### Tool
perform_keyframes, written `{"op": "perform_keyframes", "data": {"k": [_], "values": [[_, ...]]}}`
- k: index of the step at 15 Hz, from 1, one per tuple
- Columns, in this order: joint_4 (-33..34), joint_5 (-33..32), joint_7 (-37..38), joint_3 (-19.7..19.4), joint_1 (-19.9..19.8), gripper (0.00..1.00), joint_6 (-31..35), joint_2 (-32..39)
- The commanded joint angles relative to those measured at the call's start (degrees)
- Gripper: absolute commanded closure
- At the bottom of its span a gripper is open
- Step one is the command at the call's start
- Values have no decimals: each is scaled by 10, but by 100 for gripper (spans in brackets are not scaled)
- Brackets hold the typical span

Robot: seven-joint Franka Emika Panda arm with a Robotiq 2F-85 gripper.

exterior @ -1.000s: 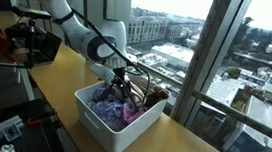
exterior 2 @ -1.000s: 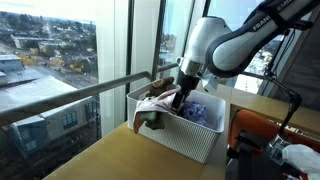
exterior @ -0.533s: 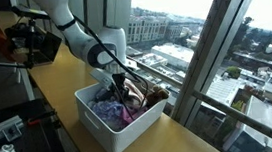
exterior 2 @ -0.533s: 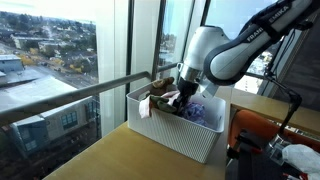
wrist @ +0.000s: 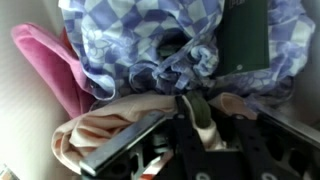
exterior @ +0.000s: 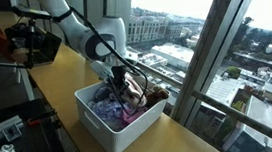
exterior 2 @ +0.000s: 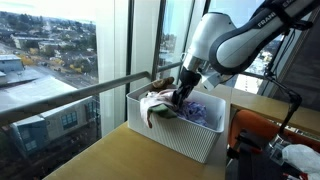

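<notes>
Wrist view: gripper sits down inside the white rectangular plastic bin, nose into the clothes pile. Jaws stand narrow, pinched on an olive-green fabric strip that runs up between the two dark fingers. We read that as a grip on the strip, not just contact. The strip lies on top of a peach soft cloth, which bunches right under and beside the fingers. A pink fleecy cloth touches the peach one on the side toward the bin wall. A blue-and-white checked cloth fills the far part of the view, crumpled, overlapping both. A dark green flat panel lies on the checked cloth near the corner; we cannot tell what it is.

Both exterior views show the gripper pointing down into the bin, with the white robot arm bent over it. In an exterior view the peach cloth bulges above the rim just beside the gripper, with a dark green bit under it. A brown plush toy sits at the window end of the bin. The pile tops the rim. The bin stands on a light wooden table, close to the tall window glass.
</notes>
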Motion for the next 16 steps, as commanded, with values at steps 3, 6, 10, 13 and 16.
{"op": "perform_keyframes", "data": {"k": [3,6,10,13,16], "values": [[-54,-9,40,-13,13,96,-5,-113],[-66,-16,57,-9,11,96,-15,-170],[-62,-8,79,19,21,96,-33,-238],[-63,12,106,59,45,96,-33,-256],[-76,-7,174,107,76,96,-8,-228]]}}
